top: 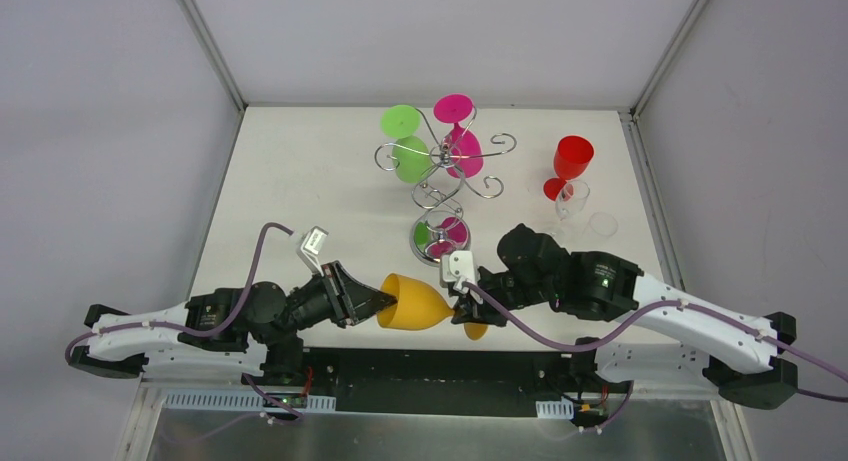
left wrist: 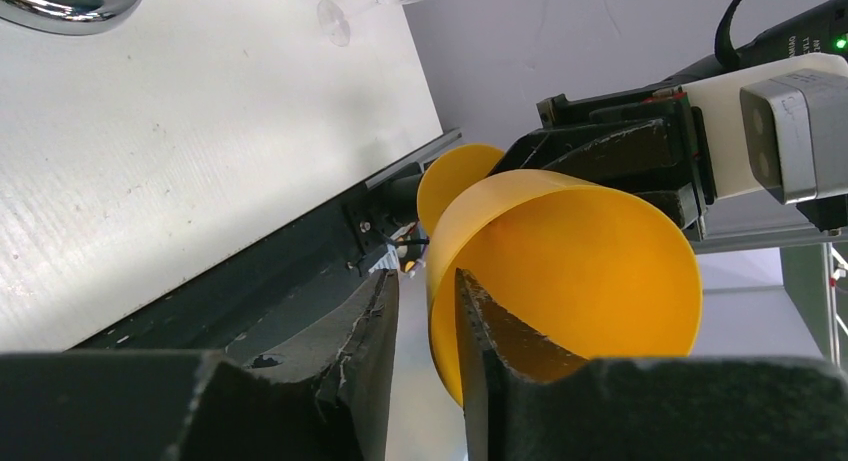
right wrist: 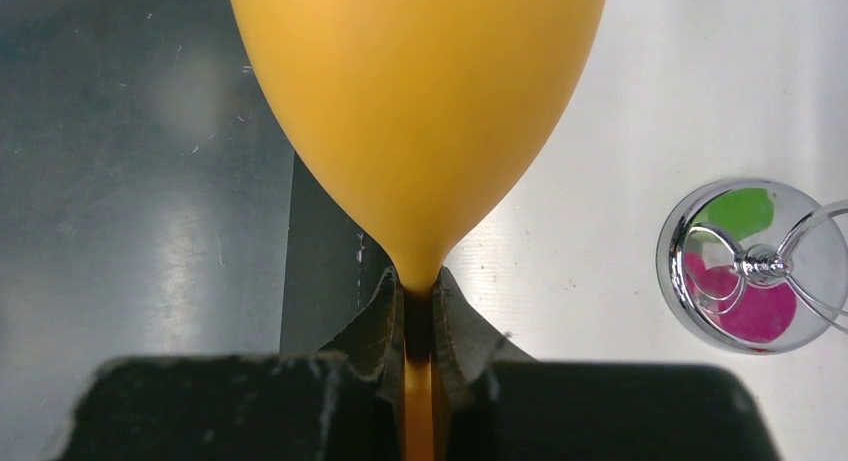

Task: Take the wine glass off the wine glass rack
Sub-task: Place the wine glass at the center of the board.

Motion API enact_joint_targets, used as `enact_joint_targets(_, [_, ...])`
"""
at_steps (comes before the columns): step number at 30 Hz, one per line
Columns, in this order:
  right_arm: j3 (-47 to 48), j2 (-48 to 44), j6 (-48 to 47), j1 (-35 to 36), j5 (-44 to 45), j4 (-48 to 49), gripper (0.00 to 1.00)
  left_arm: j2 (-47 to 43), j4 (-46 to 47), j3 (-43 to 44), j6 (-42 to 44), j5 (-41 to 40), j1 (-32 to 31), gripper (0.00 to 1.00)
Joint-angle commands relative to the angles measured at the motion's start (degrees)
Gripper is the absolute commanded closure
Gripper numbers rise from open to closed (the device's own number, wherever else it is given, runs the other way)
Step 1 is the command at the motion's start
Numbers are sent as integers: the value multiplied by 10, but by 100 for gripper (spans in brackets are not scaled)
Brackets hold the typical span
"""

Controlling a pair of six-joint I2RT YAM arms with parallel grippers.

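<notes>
An orange wine glass (top: 412, 301) lies sideways in the air over the table's near edge, away from the rack. My right gripper (top: 462, 309) is shut on its stem, seen just below the bowl (right wrist: 420, 111) in the right wrist view (right wrist: 415, 283). My left gripper (top: 385, 303) straddles the bowl's rim (left wrist: 580, 271): one finger (left wrist: 500, 331) is inside the bowl and the other (left wrist: 370, 321) is outside, with a small gap to the wall. The chrome wine glass rack (top: 443, 161) stands mid-table and holds a green glass (top: 405, 141) and a magenta glass (top: 458, 131).
A red glass (top: 570, 161) and a clear glass (top: 575, 201) stand right of the rack. The rack's mirrored base (right wrist: 750, 266) is close to the right gripper, and it also shows in the left wrist view (left wrist: 60, 1). The black base bar (top: 440, 366) runs under the held glass.
</notes>
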Motion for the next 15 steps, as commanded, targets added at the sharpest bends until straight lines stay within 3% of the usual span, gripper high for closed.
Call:
enact_joint_targets(1, [27, 1, -12, 5, 12, 2, 100, -2, 24, -2, 0, 2, -6, 76])
enact_joint_targets(6, [24, 1, -9, 7, 18, 0, 100, 7, 21, 3, 4, 3, -6, 100])
enact_joint_targets(10, [22, 0, -5, 8, 23, 1, 100, 22, 21, 8, 6, 3, -6, 100])
enact_joint_targets(12, [19, -2, 0, 8, 33, 3, 93, 32, 18, 12, 9, 1, -5, 100])
enact_joint_targets(15, [12, -15, 6, 8, 50, 9, 74, 43, 7, 17, 14, -9, -5, 100])
